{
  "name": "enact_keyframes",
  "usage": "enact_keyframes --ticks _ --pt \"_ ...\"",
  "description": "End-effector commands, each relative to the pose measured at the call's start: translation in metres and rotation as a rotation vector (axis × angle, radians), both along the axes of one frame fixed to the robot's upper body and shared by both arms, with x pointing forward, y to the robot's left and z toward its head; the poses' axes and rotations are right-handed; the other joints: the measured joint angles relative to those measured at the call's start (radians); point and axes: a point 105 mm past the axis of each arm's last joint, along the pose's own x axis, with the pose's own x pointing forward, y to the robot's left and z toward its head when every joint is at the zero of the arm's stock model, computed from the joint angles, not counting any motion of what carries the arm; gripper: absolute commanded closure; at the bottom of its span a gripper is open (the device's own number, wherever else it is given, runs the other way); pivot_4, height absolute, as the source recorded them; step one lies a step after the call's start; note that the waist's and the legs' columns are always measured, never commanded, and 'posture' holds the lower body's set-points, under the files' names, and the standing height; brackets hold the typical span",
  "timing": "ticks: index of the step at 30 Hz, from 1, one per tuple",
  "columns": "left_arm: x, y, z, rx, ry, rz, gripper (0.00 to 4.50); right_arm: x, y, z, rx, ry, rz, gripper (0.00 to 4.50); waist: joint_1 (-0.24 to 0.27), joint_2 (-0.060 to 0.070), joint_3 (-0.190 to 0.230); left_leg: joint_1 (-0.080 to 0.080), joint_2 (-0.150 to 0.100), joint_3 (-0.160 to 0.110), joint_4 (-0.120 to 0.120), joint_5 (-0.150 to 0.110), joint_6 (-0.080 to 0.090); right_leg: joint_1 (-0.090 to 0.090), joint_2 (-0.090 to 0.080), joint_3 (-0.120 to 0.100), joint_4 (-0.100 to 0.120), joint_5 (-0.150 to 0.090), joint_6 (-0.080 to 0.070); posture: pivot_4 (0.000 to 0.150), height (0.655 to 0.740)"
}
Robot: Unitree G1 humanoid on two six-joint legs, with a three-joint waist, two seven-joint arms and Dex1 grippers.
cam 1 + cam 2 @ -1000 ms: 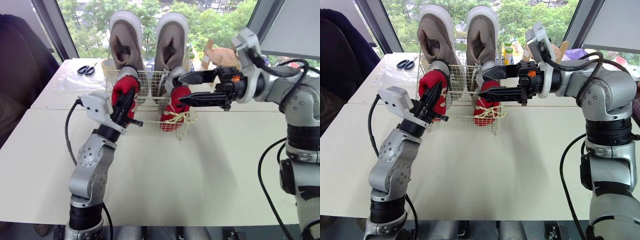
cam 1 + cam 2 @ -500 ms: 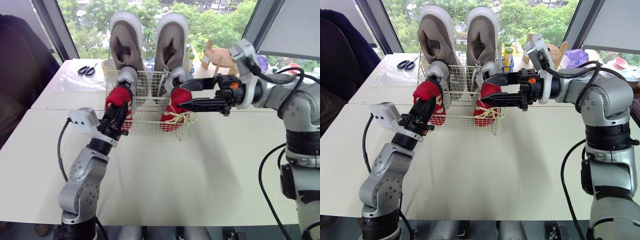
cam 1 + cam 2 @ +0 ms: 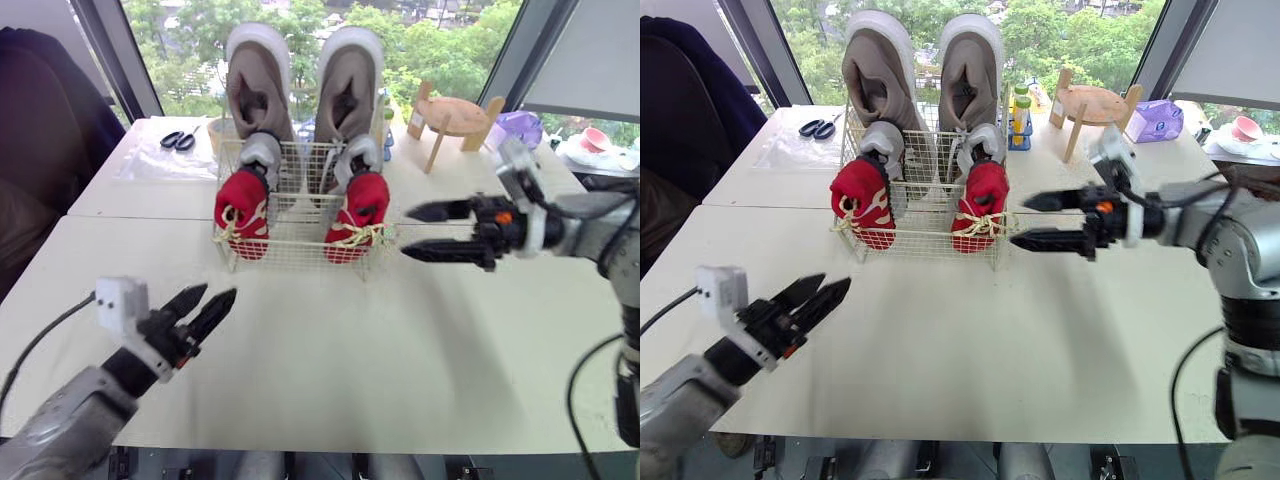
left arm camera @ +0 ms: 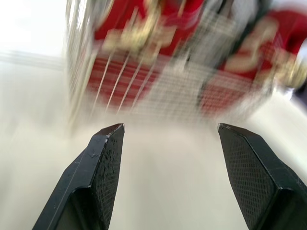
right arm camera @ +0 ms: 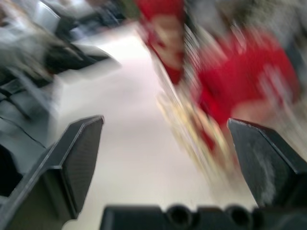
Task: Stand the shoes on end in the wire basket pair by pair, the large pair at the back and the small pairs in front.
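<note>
Three pairs stand on end in the wire basket [image 3: 296, 262]: large tan pair [image 3: 258, 85] at back, grey pair [image 3: 259, 155] then red pair [image 3: 241, 207] in front. Nearer is the right gripper [image 3: 406, 232], spread and empty, just right of the basket, fingers aimed at it. The left gripper [image 3: 220, 291], also spread, is well apart in front.

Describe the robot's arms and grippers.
The left arm and right arm are silver-grey shells with black joints and trailing black cables. The left gripper and right gripper each have two long black fingers tapering to points, with cross-hatched pads. Each wrist carries a pale box; the right has an orange mark.
</note>
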Motion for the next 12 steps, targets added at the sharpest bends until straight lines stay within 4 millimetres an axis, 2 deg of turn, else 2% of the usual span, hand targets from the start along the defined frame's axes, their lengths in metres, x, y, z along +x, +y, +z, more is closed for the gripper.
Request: enact_keyframes --ticks 1,5,10,12 --pt "-0.017 -0.001 -0.013 0.122 0.088 -0.116 1.33 -0.011 -0.003 -0.018 -0.05 0.019 0.025 0.0 -0.003 0.0 0.0 0.0 0.0 0.0 0.0 0.0 0.0 0.0 0.0 0.0 -0.001 0.0 0.0 0.15 0.74" --pt "-0.02 0.005 -0.026 0.155 0.139 -0.139 1.33 -0.019 0.009 -0.042 -0.039 0.065 0.039 0.0 -0.005 0.004 -0.001 0.0 0.001 0.002 -0.002 0.0 0.0 0.0 0.001 0.0 -0.002 0.0 0.0 0.15 0.74" --pt "-0.009 0.005 -0.019 0.119 0.094 -0.127 1.33 -0.026 0.022 -0.056 -0.002 0.093 0.054 0.0 0.002 0.004 -0.001 0.0 0.001 0.002 -0.002 0.0 0.0 0.0 0.002 0.0 -0.002 0.0 0.0 0.15 0.74" --pt "0.002 0.011 -0.015 0.117 0.079 -0.068 1.33 -0.027 0.027 -0.058 0.031 0.098 0.052 0.0 0.003 0.004 -0.001 0.0 0.001 0.001 -0.002 0.0 0.0 0.0 0.001 0.0 -0.002 0.0 0.0 0.15 0.74"
